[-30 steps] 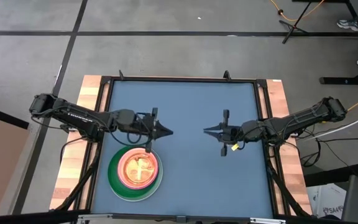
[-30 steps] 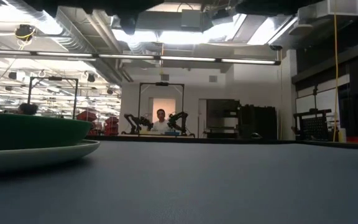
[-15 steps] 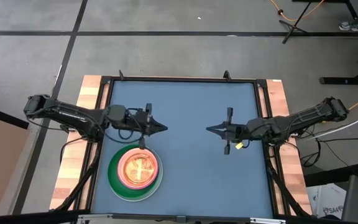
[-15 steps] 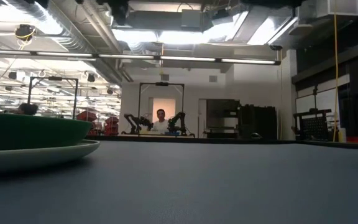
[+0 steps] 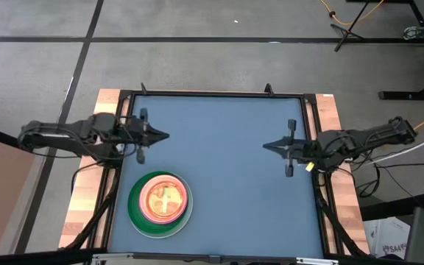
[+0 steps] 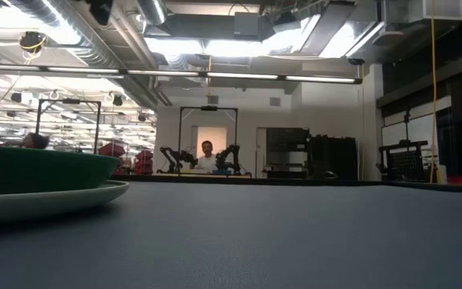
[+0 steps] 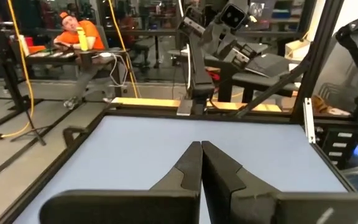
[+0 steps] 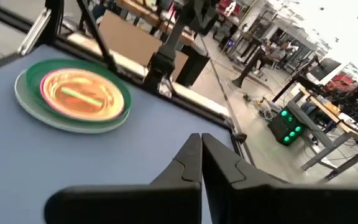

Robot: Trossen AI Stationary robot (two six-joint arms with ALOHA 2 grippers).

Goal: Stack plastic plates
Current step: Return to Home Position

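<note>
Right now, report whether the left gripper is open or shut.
Shut, holding nothing: the left gripper shows its fingers meeting tip to tip in its wrist view.

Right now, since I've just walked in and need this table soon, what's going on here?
Nothing is being held. The stack of round plastic plates sits on the blue table, nearer the left arm: large pale one lowest, dark green next, small pink and orange ones on top. The left pincer hovers shut and empty by the left edge, the right pincer likewise by the right edge.
</note>
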